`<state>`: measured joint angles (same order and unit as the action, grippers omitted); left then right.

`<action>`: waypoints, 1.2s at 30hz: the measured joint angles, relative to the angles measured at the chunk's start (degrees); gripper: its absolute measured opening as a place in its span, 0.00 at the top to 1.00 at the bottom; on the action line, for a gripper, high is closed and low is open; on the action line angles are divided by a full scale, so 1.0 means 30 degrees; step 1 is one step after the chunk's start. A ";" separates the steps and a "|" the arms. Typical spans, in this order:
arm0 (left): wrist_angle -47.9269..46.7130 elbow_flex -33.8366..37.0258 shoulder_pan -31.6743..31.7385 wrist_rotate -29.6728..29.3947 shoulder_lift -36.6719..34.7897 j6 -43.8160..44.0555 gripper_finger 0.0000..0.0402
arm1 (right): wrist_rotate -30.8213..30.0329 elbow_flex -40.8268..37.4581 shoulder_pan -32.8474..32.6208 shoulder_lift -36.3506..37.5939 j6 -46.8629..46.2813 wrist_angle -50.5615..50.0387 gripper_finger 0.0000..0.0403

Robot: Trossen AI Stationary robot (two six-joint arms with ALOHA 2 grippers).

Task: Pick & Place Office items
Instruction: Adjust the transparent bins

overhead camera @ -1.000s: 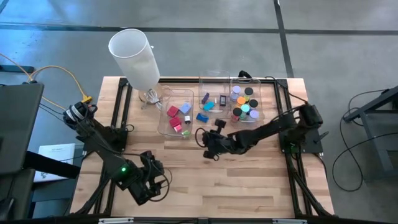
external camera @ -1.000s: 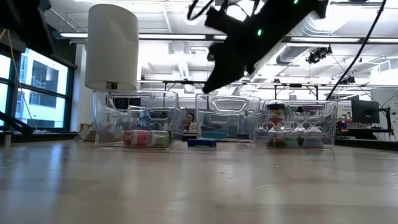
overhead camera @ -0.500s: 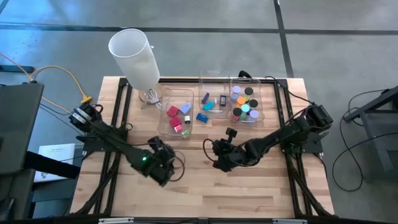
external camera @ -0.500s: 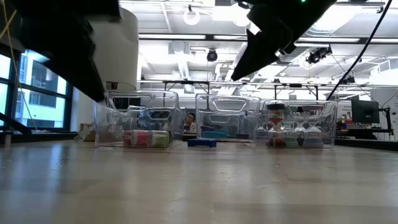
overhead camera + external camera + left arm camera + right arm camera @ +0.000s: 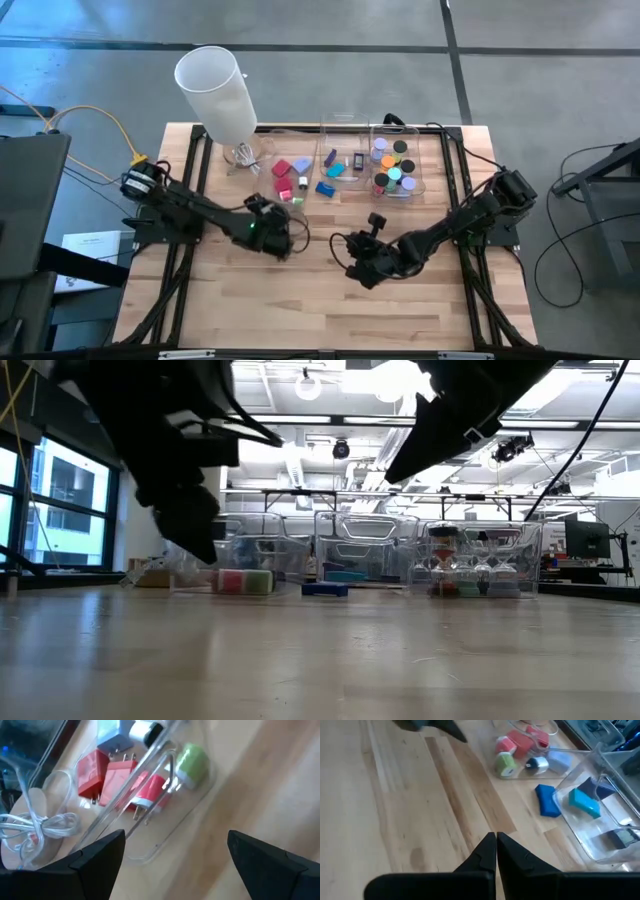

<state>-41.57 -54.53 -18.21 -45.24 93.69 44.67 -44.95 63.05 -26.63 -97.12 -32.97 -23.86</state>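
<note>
Since the earlier frames the left gripper (image 5: pixel 268 232) has been travelling up from the near-left edge of the counter (image 5: pixel 320 310) toward the leftmost clear bin (image 5: pixel 165 820), while the right gripper (image 5: pixel 362 268) has been pulling back from the bins toward the counter's middle. Now the left jaws are standing wide open and holding nothing, poised just short of that bin; the right jaws are pressed shut and empty, hanging over bare wood. By the look of it, sorting is nearly finished: red and pink blocks (image 5: pixel 281 169) are lying in the left bin beside a green-ended piece (image 5: pixel 192 761), teal and dark flat rectangles (image 5: pixel 334 171) are sitting in the middle bin (image 5: pixel 343 122), and sand timers with coloured caps (image 5: pixel 391 168) are filling the right bin (image 5: pixel 412 190). One blue rectangle (image 5: pixel 324 188) is lying loose on the counter just in front of the middle bin, so it seems to be what remains. No brand, label or writing is legible anywhere.
</note>
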 joint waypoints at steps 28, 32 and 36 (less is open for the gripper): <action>0.6970 0.0024 0.6103 0.1702 -0.0015 -0.6667 0.14 | -0.0048 0.0000 -0.1648 0.0000 -0.2766 0.0029 0.99; 0.7932 0.0024 0.6655 0.2172 -0.0044 -0.8181 0.14 | -0.0044 0.0000 -0.1648 -0.0004 -0.2954 0.0029 0.99; 0.8090 0.0017 0.7013 0.2355 -0.0051 -0.8260 0.14 | -0.0051 0.0000 -0.1745 -0.0007 -0.2965 0.0029 0.99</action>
<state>-17.30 -54.48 2.83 -38.17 93.54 19.89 -45.10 63.05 -31.86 -97.14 -41.86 -23.77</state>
